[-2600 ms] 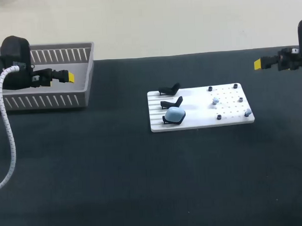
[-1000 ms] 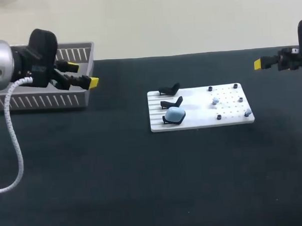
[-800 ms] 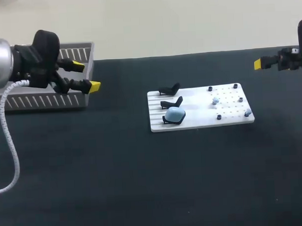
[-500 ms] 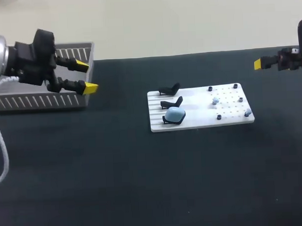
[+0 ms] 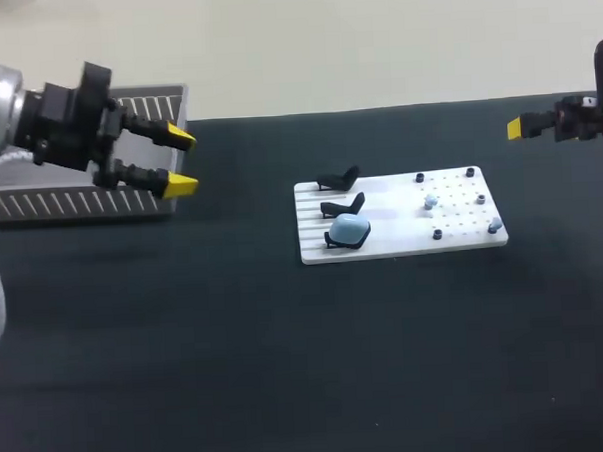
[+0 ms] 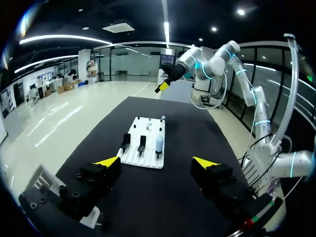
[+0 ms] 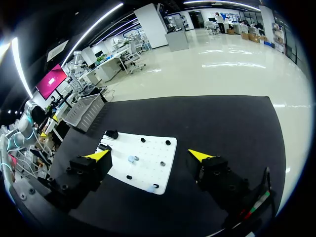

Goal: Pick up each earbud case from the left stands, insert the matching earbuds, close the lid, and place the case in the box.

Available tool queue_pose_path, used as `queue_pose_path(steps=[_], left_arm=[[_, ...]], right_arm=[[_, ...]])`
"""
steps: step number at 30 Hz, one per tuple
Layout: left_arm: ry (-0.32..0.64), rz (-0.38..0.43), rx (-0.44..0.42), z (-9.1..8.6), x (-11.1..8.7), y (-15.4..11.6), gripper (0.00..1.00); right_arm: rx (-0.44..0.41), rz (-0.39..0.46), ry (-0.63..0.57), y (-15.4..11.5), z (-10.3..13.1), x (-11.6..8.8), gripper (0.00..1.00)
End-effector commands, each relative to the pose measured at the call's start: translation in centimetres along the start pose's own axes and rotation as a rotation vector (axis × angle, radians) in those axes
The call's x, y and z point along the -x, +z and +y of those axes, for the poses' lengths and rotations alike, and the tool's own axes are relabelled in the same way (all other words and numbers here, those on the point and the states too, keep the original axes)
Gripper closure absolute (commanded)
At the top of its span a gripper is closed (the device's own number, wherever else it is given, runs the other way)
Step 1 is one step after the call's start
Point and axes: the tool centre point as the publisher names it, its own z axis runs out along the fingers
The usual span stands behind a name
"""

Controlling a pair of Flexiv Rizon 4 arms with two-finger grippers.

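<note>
Jaws on left arm (image 5: 52, 129) have turned out from the box (image 5: 80, 203), open.

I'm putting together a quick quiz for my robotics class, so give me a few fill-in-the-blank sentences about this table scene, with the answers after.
Of the three black stands on the white board, only ___ holds an earbud case.
That case is light ___ in colour.
The jaws of the left arm stand ___, holding nothing.
The slatted box sits at the robot's far ___ side of the table.
Missing words: one; blue; open; left.
</note>
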Motion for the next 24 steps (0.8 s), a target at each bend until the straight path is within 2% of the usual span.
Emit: queue_pose_path(steps=[1, 7, 9, 10, 13, 17, 24], left_arm=[[0.012, 0.011, -0.009, 0.6, -0.1, 2.8, 0.00], [0.057, -0.019, -0.071, 0.8, -0.6, 5.0, 0.00], [0.081, -0.043, -0.128, 0.8, -0.6, 5.9, 0.00], [0.101, -0.030, -0.163, 0.8, -0.7, 6.5, 0.00], [0.097, -0.032, -0.207, 1.1, -1.1, 8.3, 0.00], [0.077, -0.036, -0.211, 1.3, -2.0, 9.9, 0.00], [0.084, -0.044, -0.214, 0.4, -2.2, 12.2, 0.00]], right_arm=[[0.002, 0.000, -0.001, 0.0, 0.0, 0.0, 0.00], [0.002, 0.000, -0.001, 0.0, 0.0, 0.0, 0.00], [0.002, 0.000, -0.001, 0.0, 0.0, 0.0, 0.00], [0.002, 0.000, -0.001, 0.0, 0.0, 0.0, 0.00], [0.002, 0.000, -0.001, 0.0, 0.0, 0.0, 0.00], [0.002, 0.000, -0.001, 0.0, 0.0, 0.0, 0.00], [0.002, 0.000, -0.001, 0.0, 0.0, 0.0, 0.00]])
